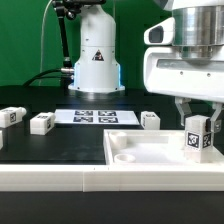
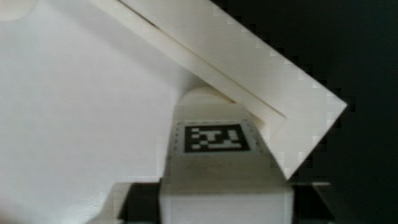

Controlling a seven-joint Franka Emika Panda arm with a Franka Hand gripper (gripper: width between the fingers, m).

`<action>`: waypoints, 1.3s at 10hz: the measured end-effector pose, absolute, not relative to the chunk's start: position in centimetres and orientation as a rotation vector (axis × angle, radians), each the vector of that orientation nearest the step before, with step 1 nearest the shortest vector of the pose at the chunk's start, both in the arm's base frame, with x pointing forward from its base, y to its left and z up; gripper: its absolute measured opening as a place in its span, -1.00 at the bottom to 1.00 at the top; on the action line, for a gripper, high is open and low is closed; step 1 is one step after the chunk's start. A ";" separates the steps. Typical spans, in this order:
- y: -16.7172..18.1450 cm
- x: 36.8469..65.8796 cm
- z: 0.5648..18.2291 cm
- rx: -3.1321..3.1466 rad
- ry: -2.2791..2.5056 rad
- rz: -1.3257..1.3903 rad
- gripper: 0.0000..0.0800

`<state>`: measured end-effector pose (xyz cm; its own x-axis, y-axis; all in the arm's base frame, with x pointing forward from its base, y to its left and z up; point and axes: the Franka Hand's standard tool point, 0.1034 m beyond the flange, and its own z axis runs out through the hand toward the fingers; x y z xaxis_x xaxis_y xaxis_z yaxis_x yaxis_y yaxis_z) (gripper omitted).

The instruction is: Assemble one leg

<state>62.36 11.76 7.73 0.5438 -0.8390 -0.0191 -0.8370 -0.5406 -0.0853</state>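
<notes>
My gripper (image 1: pixel 196 128) is shut on a leg (image 1: pixel 196 138), a small white post with a black-and-white tag, and holds it upright over the near right corner of the large white square tray-like piece (image 1: pixel 135 152). In the wrist view the leg (image 2: pixel 214 165) runs up between my dark fingers (image 2: pixel 143 200) toward the tray's raised rim (image 2: pixel 231 60); I cannot tell whether its lower end touches the tray. Three more legs lie on the black table: one (image 1: pixel 11 116) and another (image 1: pixel 41 122) at the exterior view's left, a third (image 1: pixel 149 120) near the tray's back edge.
The marker board (image 1: pixel 94 117) lies flat on the table behind the tray. The arm's white base (image 1: pixel 97 60) stands at the back with cables beside it. A white ledge (image 1: pixel 60 180) runs along the front edge.
</notes>
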 end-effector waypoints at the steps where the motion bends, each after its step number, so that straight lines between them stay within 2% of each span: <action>1: 11.7 62.4 7.7 -2.689 1.454 -0.037 -0.25; 2: 11.7 62.4 7.7 -2.718 1.400 -0.039 -0.25; 3: 11.7 62.3 7.7 -2.745 1.351 -0.040 0.24; 4: 11.7 62.3 7.7 -2.811 1.218 -0.049 0.24; 5: 11.7 62.3 7.7 -2.877 1.064 -0.055 0.54; 6: 11.8 62.3 7.7 -2.924 0.936 -0.060 0.61; 13: 11.8 62.3 7.8 -3.138 -0.102 -0.073 0.62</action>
